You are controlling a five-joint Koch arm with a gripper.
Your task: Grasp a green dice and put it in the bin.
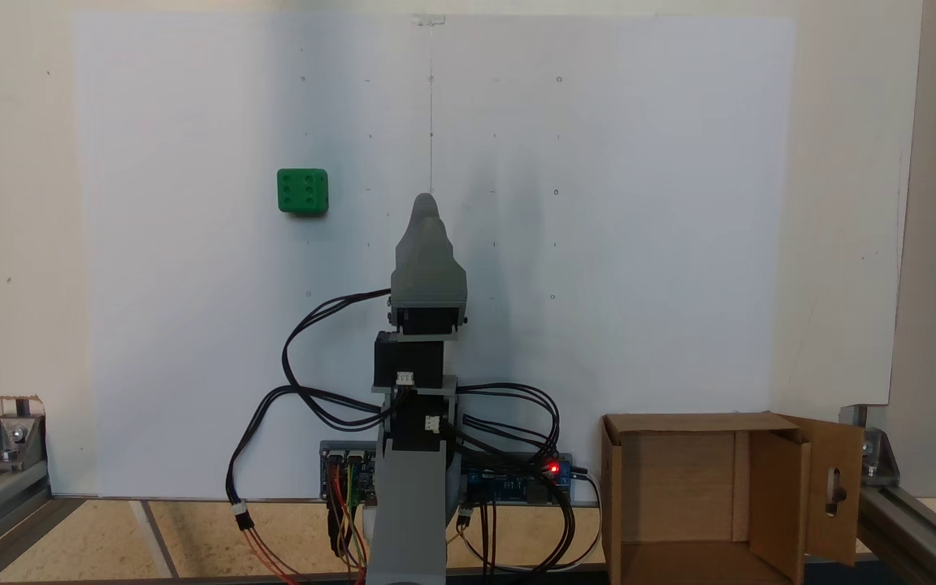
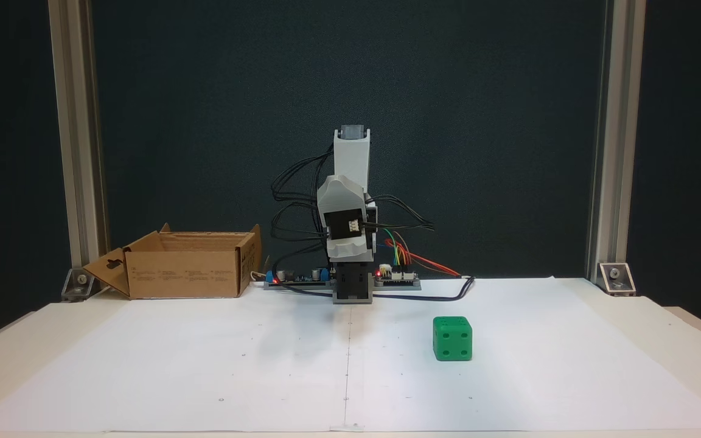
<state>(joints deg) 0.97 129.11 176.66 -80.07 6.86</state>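
well apart, green dice (image 1: 302, 192) and bin (image 1: 699, 496) sit; claw (image 1: 427, 207) folded.

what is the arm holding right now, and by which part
Nothing is held. The green dice lies alone on the white sheet, well apart from the gripper, and the bin stands untouched.

Green dice (image 1: 303, 192) lies apart, left of the raised pincer (image 1: 426, 203); bin (image 1: 683, 496) at lower right
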